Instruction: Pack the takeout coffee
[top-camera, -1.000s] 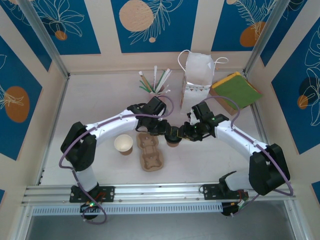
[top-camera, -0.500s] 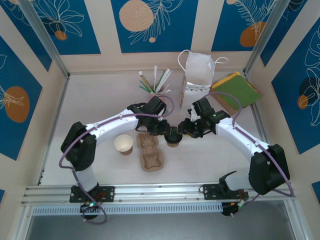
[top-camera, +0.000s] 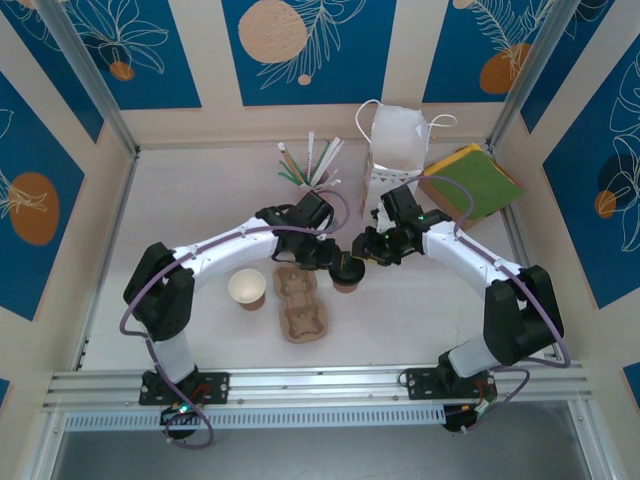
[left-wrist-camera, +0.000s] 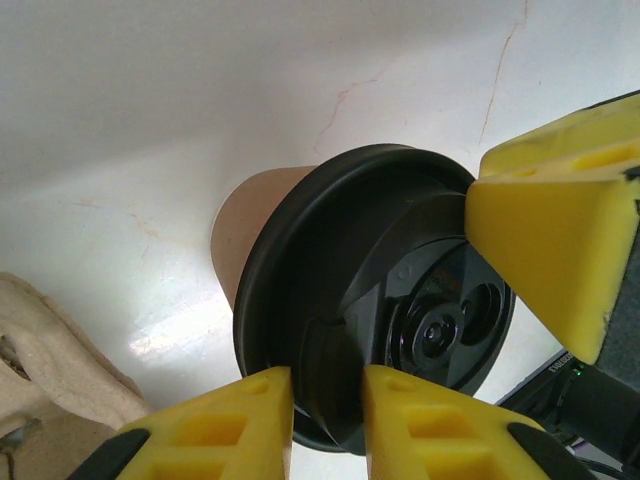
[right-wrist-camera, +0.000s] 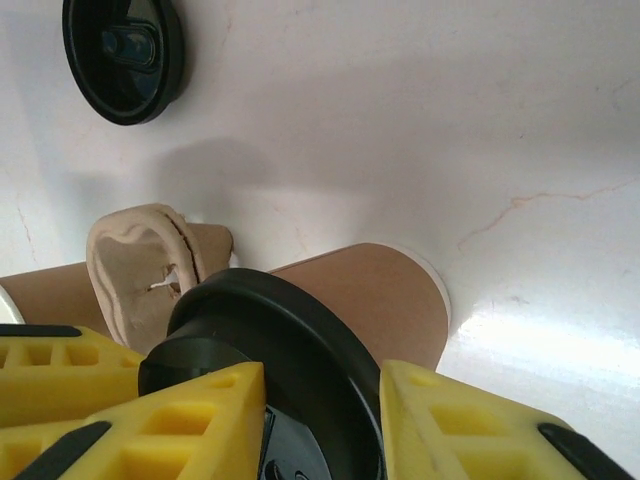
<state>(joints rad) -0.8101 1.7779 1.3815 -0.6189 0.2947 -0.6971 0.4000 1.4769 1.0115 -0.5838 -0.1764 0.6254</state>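
The takeout coffee (top-camera: 347, 280), a brown paper cup under a black lid, stands on the table just right of the pulp tray (top-camera: 298, 303). My left gripper (top-camera: 333, 262) reaches it from the left. In the left wrist view the left gripper (left-wrist-camera: 327, 385) is shut on the raised ridge of the lid, with the cup wall (left-wrist-camera: 255, 215) behind. My right gripper (top-camera: 362, 254) comes from the back right. In the right wrist view the right gripper (right-wrist-camera: 322, 385) has its yellow fingers against both sides of the lid rim, above the cup wall (right-wrist-camera: 390, 290).
A lidless cup (top-camera: 247, 288) stands left of the tray. A loose black lid (right-wrist-camera: 122, 55) lies on the table beyond the tray. At the back are a holder of straws (top-camera: 310, 165), a white paper bag (top-camera: 395, 150) and a green-and-yellow pad (top-camera: 470, 183).
The right gripper has swung from the cup's right side round to its back right, and its jaws briefly widened and narrowed again. The left gripper and the cup stay put.
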